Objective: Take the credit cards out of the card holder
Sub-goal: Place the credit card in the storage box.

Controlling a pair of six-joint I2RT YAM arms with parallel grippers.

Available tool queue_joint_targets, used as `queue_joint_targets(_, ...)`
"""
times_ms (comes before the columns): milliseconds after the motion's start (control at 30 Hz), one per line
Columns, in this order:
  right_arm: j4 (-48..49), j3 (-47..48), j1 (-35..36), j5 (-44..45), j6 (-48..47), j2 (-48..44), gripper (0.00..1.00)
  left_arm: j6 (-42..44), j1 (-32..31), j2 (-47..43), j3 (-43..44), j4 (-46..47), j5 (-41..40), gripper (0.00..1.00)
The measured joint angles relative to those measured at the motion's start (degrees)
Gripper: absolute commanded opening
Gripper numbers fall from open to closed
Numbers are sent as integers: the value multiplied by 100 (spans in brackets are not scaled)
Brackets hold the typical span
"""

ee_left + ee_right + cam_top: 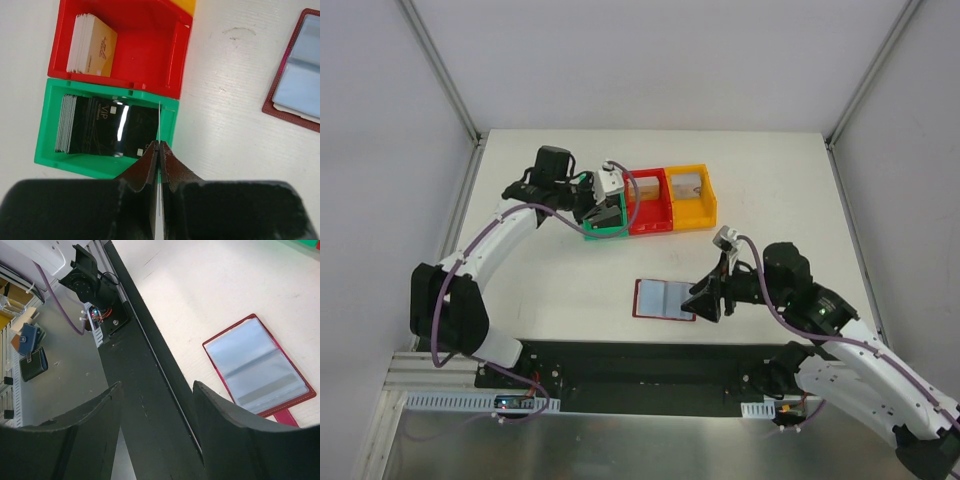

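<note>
Holding a credit card (pixel 159 117) edge-on in the pinched-shut left hand (pixel 158 145) over the frame-right wall of the green bin (pixel 42 125) risks it clipping the rim on release and landing on the table (pixel 225 125); right hand (pixel 708 298) gapes empty near the open card holder (pixel 665 299), lower centre of the top view.

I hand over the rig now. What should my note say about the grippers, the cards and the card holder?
The left gripper is shut on one credit card, seen edge-on, above the green bin holding black cards.
The right gripper is open and empty, near the card holder.
The card holder lies open on the table; its visible sleeves look empty.
Done: cards stacked in the green bin and the red bin.
Left: release the held card, then check the holder.
</note>
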Motion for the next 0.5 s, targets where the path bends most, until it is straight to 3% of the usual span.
queue_joint_targets(500, -173, -7, 0, -55, 24, -186, 59, 1401, 33, 1484, 1421, -916, -9, 0)
